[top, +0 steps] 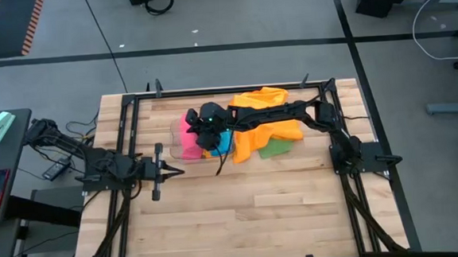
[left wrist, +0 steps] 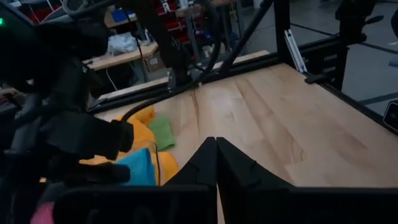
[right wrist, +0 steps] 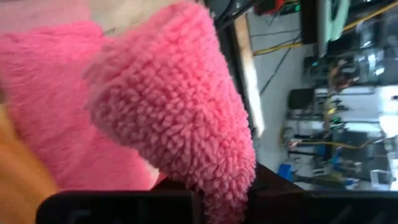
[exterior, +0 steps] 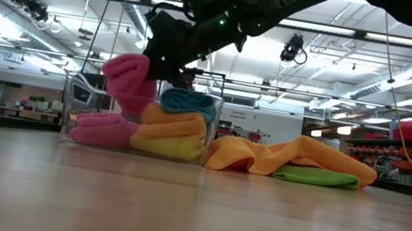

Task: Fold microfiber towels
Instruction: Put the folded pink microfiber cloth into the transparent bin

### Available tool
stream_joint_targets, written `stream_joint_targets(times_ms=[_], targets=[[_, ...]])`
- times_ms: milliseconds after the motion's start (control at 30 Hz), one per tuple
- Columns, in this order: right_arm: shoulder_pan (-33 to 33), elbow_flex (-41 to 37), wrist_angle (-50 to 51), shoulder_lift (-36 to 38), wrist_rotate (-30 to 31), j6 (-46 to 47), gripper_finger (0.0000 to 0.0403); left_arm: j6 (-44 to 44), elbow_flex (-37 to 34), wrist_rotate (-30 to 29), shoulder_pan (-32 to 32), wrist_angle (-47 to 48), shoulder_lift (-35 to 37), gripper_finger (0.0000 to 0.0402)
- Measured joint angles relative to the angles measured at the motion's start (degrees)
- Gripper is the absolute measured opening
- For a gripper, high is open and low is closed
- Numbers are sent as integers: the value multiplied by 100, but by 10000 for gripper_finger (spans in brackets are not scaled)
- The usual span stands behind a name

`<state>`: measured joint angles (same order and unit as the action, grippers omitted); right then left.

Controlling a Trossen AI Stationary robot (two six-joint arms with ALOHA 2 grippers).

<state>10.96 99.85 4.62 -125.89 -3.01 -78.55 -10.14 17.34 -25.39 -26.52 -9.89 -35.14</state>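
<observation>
The right end effector reaches over the bin near the bench's far edge and is clenched on a pink towel, which hangs lifted just above the bin's left part; in the right wrist view that pink pile fills the frame right at the fingers. The left end effector waits high over the bench, nearer the left edge and just in front of the bin, its fingers pressed together on nothing. Inside the bin lie another pink towel, an orange towel, a yellow towel beneath it, and a blue towel on top, all folded and stacked. Beside the bin, toward the right edge, a large orange cloth sprawls crumpled, with a green towel partly under it. Judging by this, the work looks well along: I see no towel that is plainly squared and folded on the open bench, and only about 2 cloths look left to do. The pink one in hand seems to be on its way into the bin, already folded.
</observation>
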Motion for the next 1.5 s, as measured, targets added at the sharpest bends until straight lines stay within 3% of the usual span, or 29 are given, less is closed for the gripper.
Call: stream_joint_targets(times_ms=[267, 500, 700, 967, 1233, 1300, 1500], targets=[[65, -3, 369, 27, 2, 385, 41, 211, -158, -2, 4, -77, 1, 20], [42, -9, -234, 97, 0, 363, 41, 198, -962, -5, 113, -1193, 132, 10], [-76, -11, -407, 97, -39, 258, 41, 13, -1282, -95, 199, -1254, 963, 14], [-160, -11, -1066, 95, -219, -117, 41, -121, -1335, -94, 199, -602, 2134, 18], [140, -2, -892, -16, -548, 222, 41, -541, -1335, -96, 199, -563, 2516, 9], [164, -25, -724, -116, -554, 343, 41, -593, -1338, -288, 198, -560, 2516, 6], [124, -26, -776, -157, -154, 435, 41, -402, -1342, -2024, 201, -399, 2333, 35]])
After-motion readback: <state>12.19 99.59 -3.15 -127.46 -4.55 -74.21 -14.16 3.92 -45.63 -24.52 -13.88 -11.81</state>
